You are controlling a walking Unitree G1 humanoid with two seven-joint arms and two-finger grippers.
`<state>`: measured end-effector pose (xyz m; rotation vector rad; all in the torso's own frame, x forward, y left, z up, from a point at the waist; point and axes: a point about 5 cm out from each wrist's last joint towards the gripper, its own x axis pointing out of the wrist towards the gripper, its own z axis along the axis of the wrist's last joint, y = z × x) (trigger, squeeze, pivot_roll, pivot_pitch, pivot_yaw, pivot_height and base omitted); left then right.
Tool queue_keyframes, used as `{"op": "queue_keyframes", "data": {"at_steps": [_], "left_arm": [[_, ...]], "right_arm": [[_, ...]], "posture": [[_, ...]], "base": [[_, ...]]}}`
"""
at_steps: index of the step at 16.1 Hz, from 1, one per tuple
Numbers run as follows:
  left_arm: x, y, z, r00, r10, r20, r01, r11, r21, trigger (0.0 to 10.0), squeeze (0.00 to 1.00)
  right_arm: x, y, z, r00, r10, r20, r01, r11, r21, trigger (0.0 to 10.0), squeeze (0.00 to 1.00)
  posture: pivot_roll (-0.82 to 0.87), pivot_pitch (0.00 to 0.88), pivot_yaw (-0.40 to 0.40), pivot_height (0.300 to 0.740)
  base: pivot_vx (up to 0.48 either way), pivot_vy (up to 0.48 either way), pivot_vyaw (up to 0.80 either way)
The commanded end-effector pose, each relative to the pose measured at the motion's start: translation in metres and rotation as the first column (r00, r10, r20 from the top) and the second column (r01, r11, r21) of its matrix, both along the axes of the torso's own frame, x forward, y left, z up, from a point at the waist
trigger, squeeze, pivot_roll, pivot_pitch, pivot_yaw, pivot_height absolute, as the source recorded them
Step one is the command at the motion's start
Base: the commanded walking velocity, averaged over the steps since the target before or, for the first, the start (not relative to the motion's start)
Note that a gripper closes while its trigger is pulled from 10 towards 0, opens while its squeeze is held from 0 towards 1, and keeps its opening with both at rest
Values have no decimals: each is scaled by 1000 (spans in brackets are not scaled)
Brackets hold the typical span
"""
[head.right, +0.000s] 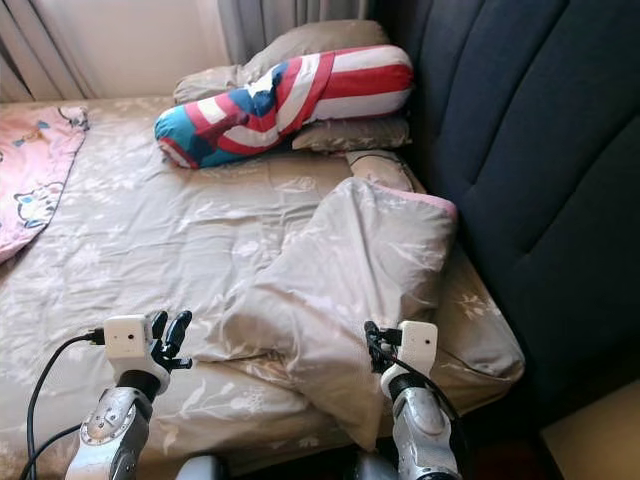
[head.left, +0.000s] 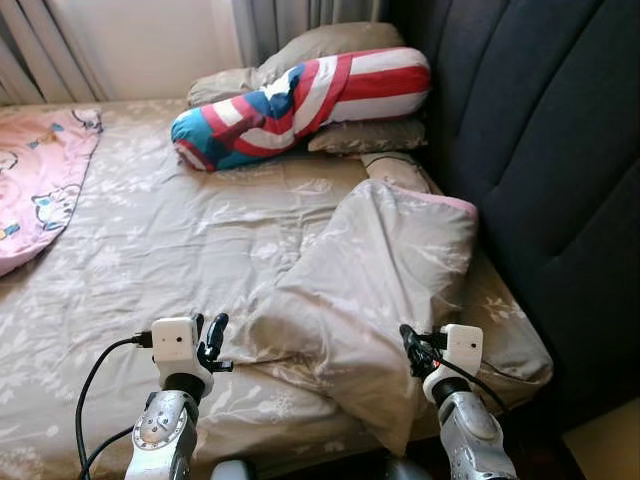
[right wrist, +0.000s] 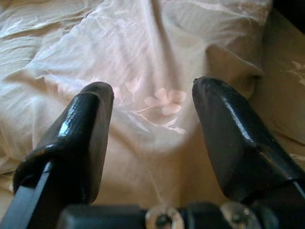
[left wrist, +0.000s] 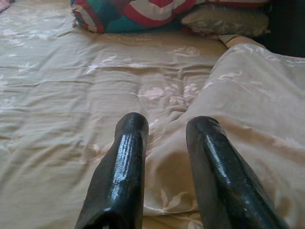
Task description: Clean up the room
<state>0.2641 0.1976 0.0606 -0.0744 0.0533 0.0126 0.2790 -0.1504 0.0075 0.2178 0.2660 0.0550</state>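
Observation:
A beige floral duvet (head.left: 370,280) lies folded back in a crumpled heap on the right half of the bed (head.left: 150,250), its corner hanging over the near edge. My left gripper (head.left: 212,340) is open, hovering at the heap's left edge above the sheet; its fingers (left wrist: 126,162) have nothing between them. My right gripper (head.left: 412,345) is open too, held just over the near right side of the duvet (right wrist: 152,95). A long red, white and blue bolster (head.left: 300,100) rests across beige pillows (head.left: 330,45) at the head of the bed.
A pink cartoon-print blanket (head.left: 40,180) lies at the bed's far left. A dark padded headboard (head.left: 540,150) runs along the right side. Curtains (head.left: 290,20) and a pale wall stand behind the pillows. A strip of floor (head.left: 605,445) shows at the near right.

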Motion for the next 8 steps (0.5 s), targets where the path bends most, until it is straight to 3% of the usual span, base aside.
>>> {"op": "queue_keyframes", "data": {"at_steps": [1, 8], "left_arm": [[1, -1, 4, 1000, 0, 13, 0, 1000, -3, 10000, 0], [1, -2, 4, 1000, 0, 17, 0, 1000, -4, 10000, 0]], "right_arm": [[0, -1, -1, 1000, 4, -13, -4, 1000, -4, 10000, 0], [0, 0, -3, 1000, 13, -22, -13, 1000, 1, 10000, 0]], "posture": [[-1, 77, -50, 651], [-2, 79, -51, 651]], "base": [[319, 0, 0], [327, 0, 0]]}}
